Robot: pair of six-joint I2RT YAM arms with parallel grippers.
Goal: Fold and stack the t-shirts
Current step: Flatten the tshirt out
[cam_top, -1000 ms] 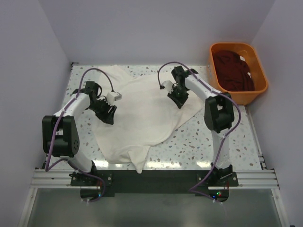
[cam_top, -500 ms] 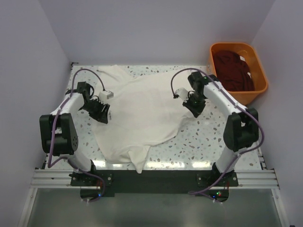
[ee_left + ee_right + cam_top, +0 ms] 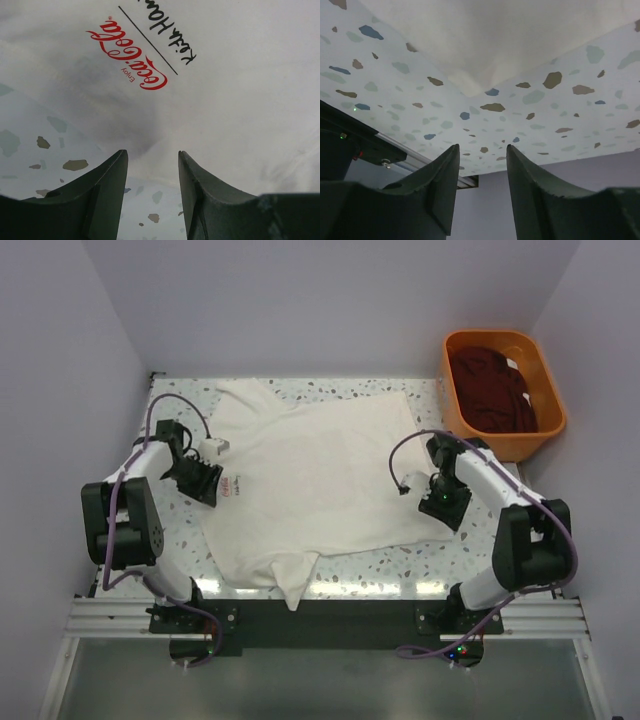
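T-shirts: cream-white cotton one with red print (image 3: 320, 480) spread flat at frame centre, unfolded; dark maroon one (image 3: 492, 390) in orange plastic tub (image 3: 548, 410) upper right; left gripper (image 3: 151, 165) and right gripper (image 3: 481, 160) jaws parted, empty; no stack begun.

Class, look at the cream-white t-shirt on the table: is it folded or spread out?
Spread out. The cream-white t-shirt lies flat in one layer across the table, red print showing; only its near sleeve is rumpled.

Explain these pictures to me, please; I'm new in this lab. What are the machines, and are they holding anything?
Two robot arms are bolted at the table's near edge. One picture looks down from above; the other two come from cameras on each wrist. A cream-white t-shirt with red print lies spread on the speckled table. An orange tub holds dark maroon cloth. The left end effector and right end effector are both open over the shirt's edges, holding nothing.
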